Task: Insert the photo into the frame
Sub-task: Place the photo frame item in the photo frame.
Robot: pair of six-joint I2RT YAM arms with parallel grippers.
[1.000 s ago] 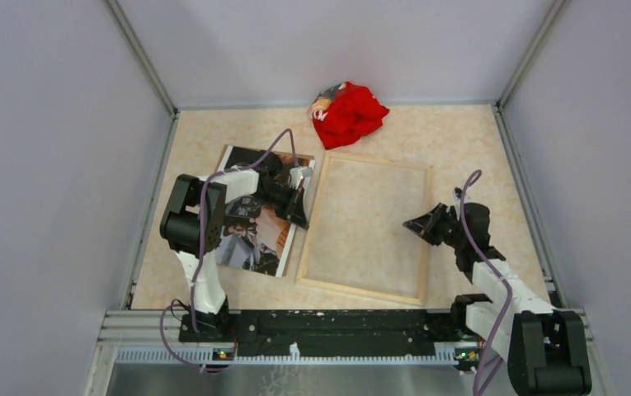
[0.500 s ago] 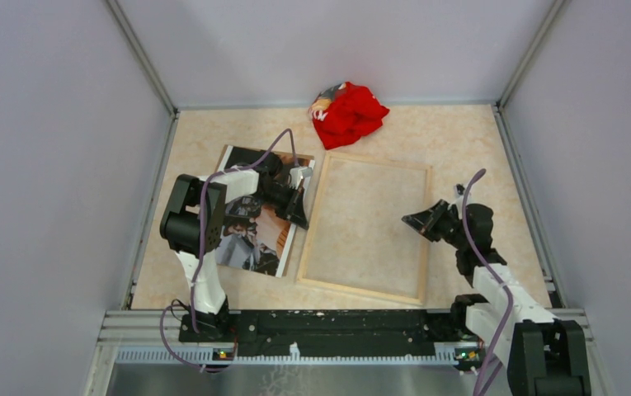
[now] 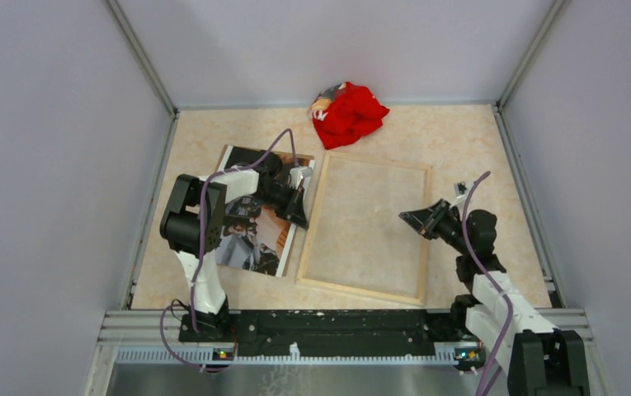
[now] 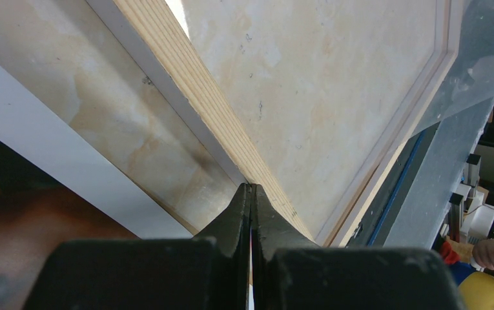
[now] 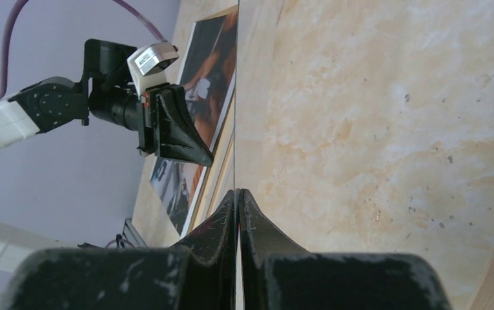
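The photo (image 3: 250,231) lies picture side up on the left of the table, dark with orange-brown patches and a white border (image 4: 50,161). The frame (image 3: 367,227) lies flat beside it on the right, pale wood edges (image 4: 186,84) up. My left gripper (image 3: 302,216) is shut, and its tips (image 4: 252,187) rest at the frame's left wooden rail, just past the photo's right edge. Over the right part of the pane my right gripper (image 3: 405,216) is shut. A thin straight line (image 5: 236,97) runs out from its tips (image 5: 237,192); I cannot tell what it is.
A crumpled red cloth (image 3: 349,113) sits at the back, just beyond the frame's far edge. Grey walls close in the left, right and back. A metal rail (image 3: 336,322) with both arm bases runs along the near edge.
My right gripper has risen slightly over the frame. The left arm, the photo and the frame have not moved.
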